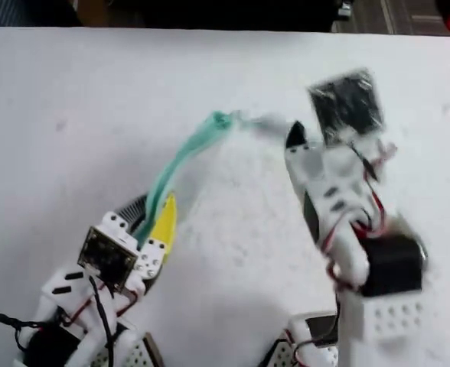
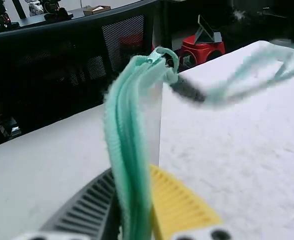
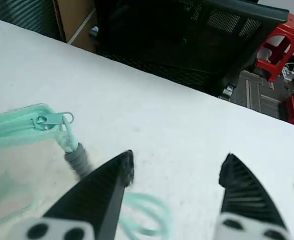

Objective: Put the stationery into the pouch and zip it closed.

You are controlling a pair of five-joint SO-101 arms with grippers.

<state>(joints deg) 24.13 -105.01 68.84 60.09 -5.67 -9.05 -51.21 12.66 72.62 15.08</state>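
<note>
The left gripper [image 1: 152,215], near the front edge of the white table [image 1: 72,99], is clamped on the pouch [image 1: 180,157], with its grey finger on one side and its yellow finger [image 2: 179,210] on the other, pinching the teal zipper edge between them. The pouch is clear plastic and runs from that grip out toward the middle of the table, turned with its zipper edge uppermost. I cannot tell whether its lower edge touches the table. The zipper slider [image 3: 51,120] sits at the far end of the pouch, the end away from the left gripper. A short teal cord hangs from the slider with a grey bead [image 3: 76,160] on it, and beyond the bead a teal loop [image 3: 149,212] swings in the air above the table. The right gripper [image 3: 179,167] is spread wide and holds nothing. One of its black fingers [image 3: 118,175] is just beside the grey bead, and the loop is under the gap between the fingers. In the high view this arm comes in from the front right, with its black fingertip close to the slider end of the pouch. A black mesh chair [image 3: 222,40] and a red stool [image 3: 279,40] stand behind the table.
</note>
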